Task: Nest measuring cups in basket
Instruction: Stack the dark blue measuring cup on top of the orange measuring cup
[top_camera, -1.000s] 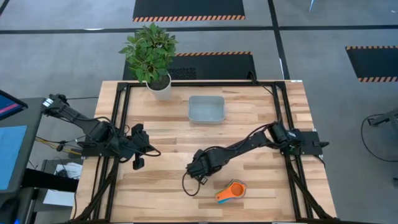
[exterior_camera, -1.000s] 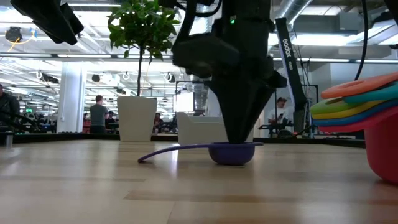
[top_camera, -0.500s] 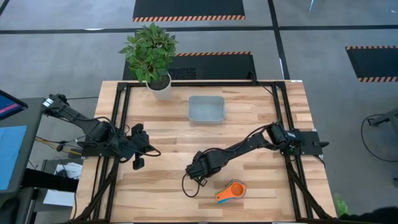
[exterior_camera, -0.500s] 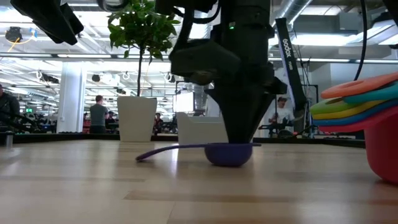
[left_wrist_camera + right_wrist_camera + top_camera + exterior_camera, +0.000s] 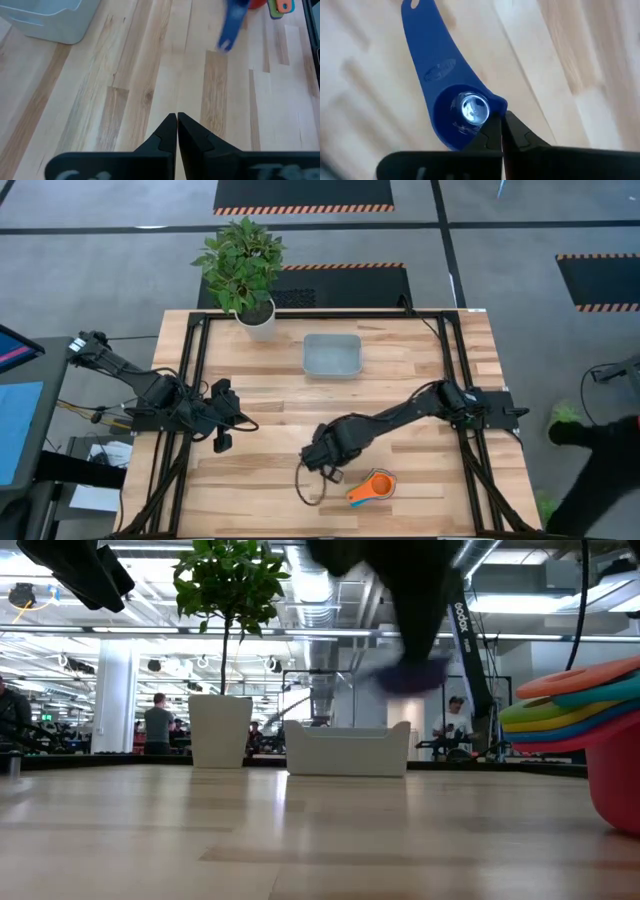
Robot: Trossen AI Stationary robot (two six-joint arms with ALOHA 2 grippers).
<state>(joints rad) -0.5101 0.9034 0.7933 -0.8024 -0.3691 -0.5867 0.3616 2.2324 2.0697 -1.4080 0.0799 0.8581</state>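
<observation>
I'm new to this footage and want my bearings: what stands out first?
The right gripper, at the table's front middle, is shut on the rim of a dark blue measuring cup, lifted off the wood. Just beside it sits a bright stack of cups, orange on top. The empty basket waits at the back, and the left gripper rests shut at the left side.

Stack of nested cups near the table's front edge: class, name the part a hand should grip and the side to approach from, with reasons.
Probably the bundled handles, from above. They jut flat off the stack toward the left, so a hand can pinch their sides. The right hand is busy, shut on the dark blue cup.
</observation>
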